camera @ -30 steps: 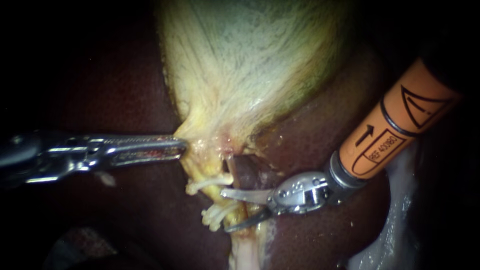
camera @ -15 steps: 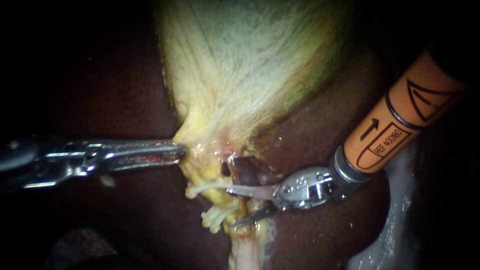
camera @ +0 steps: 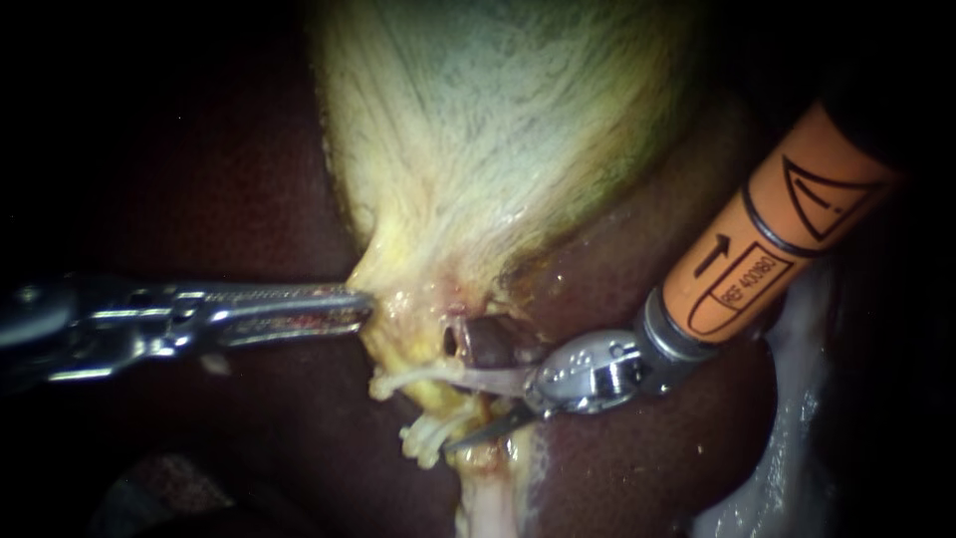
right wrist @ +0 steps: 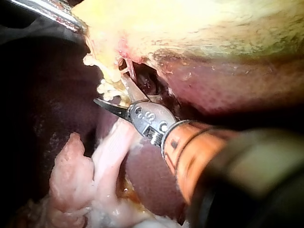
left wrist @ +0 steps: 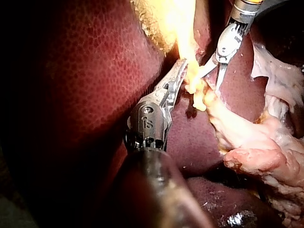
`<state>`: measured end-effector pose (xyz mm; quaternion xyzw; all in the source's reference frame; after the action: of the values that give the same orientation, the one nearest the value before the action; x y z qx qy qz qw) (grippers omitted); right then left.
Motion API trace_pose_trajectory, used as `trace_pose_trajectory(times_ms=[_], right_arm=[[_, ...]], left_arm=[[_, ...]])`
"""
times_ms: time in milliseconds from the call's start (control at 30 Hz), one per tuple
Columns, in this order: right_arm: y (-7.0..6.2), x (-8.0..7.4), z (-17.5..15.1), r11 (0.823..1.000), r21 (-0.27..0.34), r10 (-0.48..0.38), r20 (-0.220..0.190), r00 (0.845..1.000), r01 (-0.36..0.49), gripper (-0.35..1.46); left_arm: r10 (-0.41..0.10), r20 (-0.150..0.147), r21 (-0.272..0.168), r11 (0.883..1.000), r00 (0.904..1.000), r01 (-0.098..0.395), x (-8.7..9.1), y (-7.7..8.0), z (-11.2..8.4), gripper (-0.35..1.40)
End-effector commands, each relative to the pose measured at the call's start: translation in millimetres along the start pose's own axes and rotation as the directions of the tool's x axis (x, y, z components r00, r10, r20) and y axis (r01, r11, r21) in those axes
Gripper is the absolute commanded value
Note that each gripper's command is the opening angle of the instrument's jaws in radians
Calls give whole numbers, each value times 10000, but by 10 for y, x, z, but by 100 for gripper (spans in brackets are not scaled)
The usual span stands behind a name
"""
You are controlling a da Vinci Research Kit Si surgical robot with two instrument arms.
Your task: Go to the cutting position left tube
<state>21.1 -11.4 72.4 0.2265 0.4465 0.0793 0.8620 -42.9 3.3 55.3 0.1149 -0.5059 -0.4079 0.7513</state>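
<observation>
The pale yellow gallbladder [camera: 498, 149] narrows to a yellowish tube [camera: 460, 406] that carries white clips [camera: 403, 379] [camera: 426, 438]. My left instrument [camera: 360, 304] is shut on the yellow tissue at the gallbladder's neck, which also shows in the left wrist view [left wrist: 183, 71]. My right instrument [camera: 450, 410], on an orange shaft, has thin curved blades standing open astride the tube between the clips. The right wrist view shows those blades [right wrist: 110, 90] open beside the clips [right wrist: 102, 86]. Whether the blades touch the tube is unclear.
Dark red liver [camera: 249, 199] surrounds the site. Just above the upper blade lies a dark opening with a brownish stump [camera: 490, 341]. Pale loose tissue [right wrist: 76, 175] lies below the tube, and a whitish fold [camera: 797, 438] sits at the right.
My right instrument has crept slightly left and up, its open blades still about as far apart as before and further around the tube. The left instrument has held its grip.
</observation>
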Motion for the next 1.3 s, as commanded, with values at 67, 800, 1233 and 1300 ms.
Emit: trace_pose_trajectory(times_ms=[67, 800, 1233, 1300], right_arm=[[-1, 0, 5, 9999, 106, 2, 21, 10000, -2, 123], [2, 17, 34, 9958, 786, -423, -692, 9967, 477, 123], [5, 17, 40, 9939, 955, -488, -745, 9960, 559, 118], [5, 17, 40, 9924, 1048, -554, -819, 9951, 639, 116]], left_arm=[[-2, -6, -5, 10000, 10000, 2, 1, 0, 1, -35], [54, -4, 16, 10000, 10000, -54, -1, -3, 9, -35], [54, -4, 31, 10000, 10000, -54, 0, -3, 13, -35], [56, -5, 39, 10000, 10000, -56, 0, -2, 13, -35]])
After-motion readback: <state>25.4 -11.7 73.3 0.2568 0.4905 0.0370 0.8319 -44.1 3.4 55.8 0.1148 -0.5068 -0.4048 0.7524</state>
